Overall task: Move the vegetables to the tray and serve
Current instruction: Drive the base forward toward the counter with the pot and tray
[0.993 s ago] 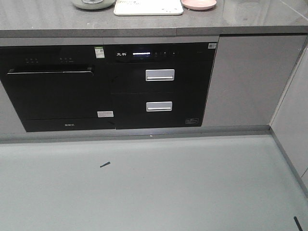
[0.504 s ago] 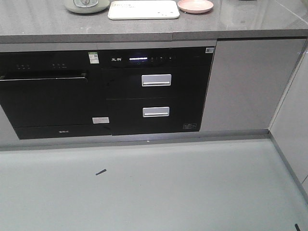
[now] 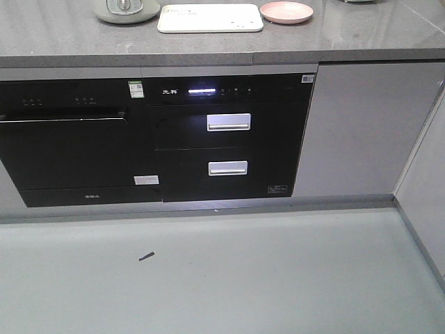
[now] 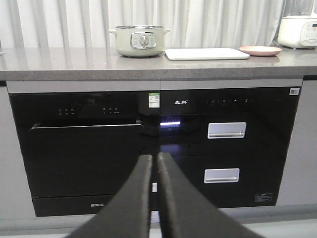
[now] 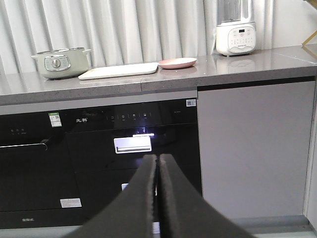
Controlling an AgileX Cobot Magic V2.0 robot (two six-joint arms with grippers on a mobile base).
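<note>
1. On the countertop (image 3: 361,35), the tray (image 3: 210,18) sat between a pot (image 3: 127,10) and a pink plate (image 3: 286,12), its long axis along the counter's front edge; no vegetables showed.
2. It lay above and ahead of both arms, rightward of the left gripper (image 4: 151,163) and leftward of the right gripper (image 5: 157,163).
3. Both grippers were pressed closed and empty; neither looked clearly nearer.

grey countertop (image 3: 62,38): pale green pot (image 4: 139,40) leftmost, then cream tray (image 3: 208,28), pink plate (image 3: 286,12), white blender (image 5: 236,37) rightmost.
</note>
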